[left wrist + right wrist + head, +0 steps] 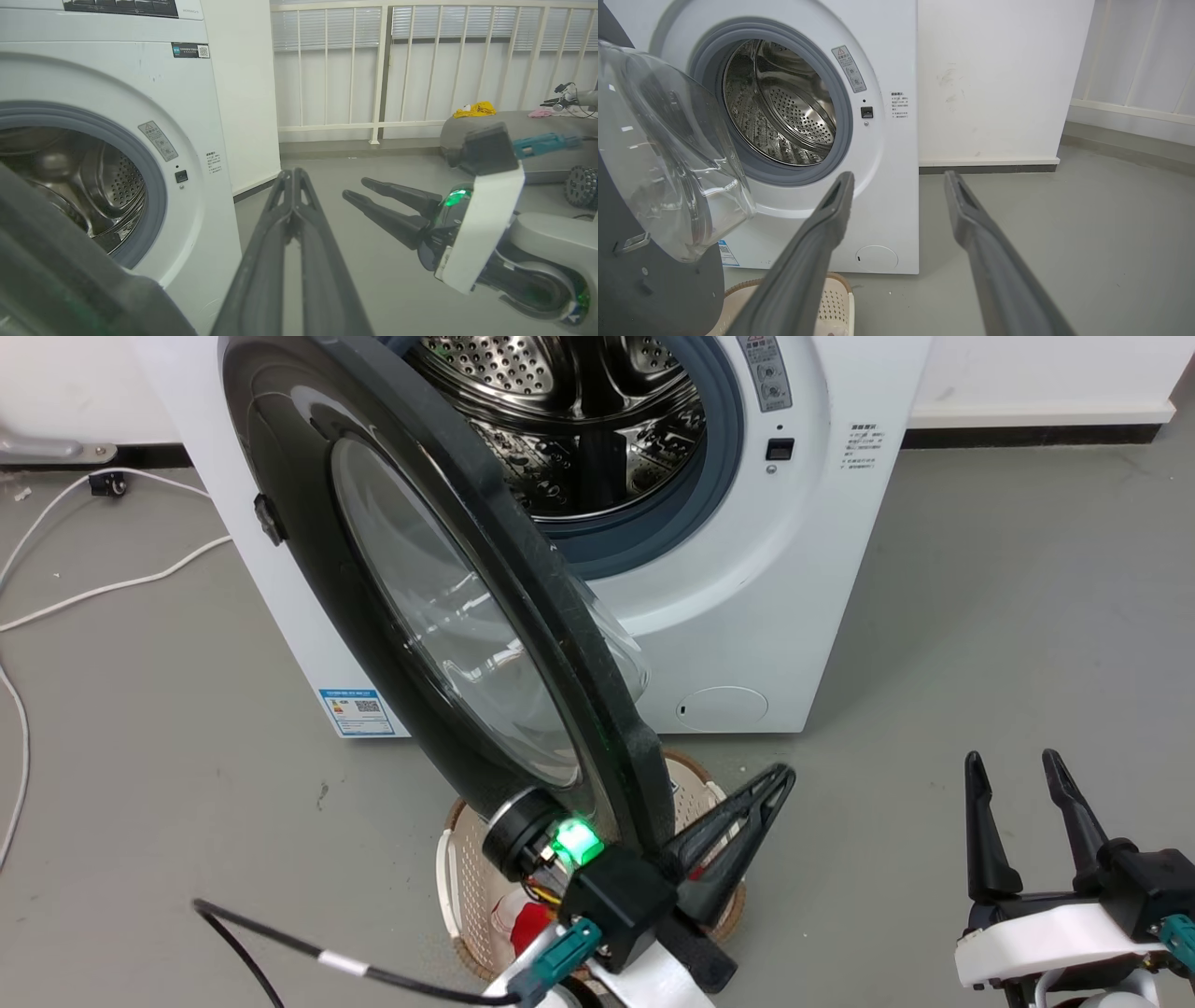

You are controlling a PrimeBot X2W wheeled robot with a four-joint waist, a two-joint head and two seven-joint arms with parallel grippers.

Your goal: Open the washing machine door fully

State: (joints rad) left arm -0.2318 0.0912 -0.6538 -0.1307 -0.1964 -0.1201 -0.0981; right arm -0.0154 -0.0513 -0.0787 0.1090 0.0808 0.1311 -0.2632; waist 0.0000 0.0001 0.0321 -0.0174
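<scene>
Left gripper: at 6 o'clock in the head view, both fingers pressed flat together with nothing between them, tips aimed toward 1 o'clock. It sits just beside the bottom edge of the washing machine door, on the drum-facing side; I cannot tell whether they touch.

Right gripper: at 4 o'clock, fingers spread wide and empty, pointing to 12 o'clock, well apart from the door.

Door: swung out from the washing machine, hinged on the left side, standing nearly edge-on to the head camera and running from 11 o'clock down to 6 o'clock. Its glass bowl bulges toward the machine front.

Behind it at 12 o'clock, the steel drum is exposed inside the grey rubber ring.

A pale woven basket sits on the floor below the door's lower edge.

A white cable lies at 9 o'clock.
</scene>
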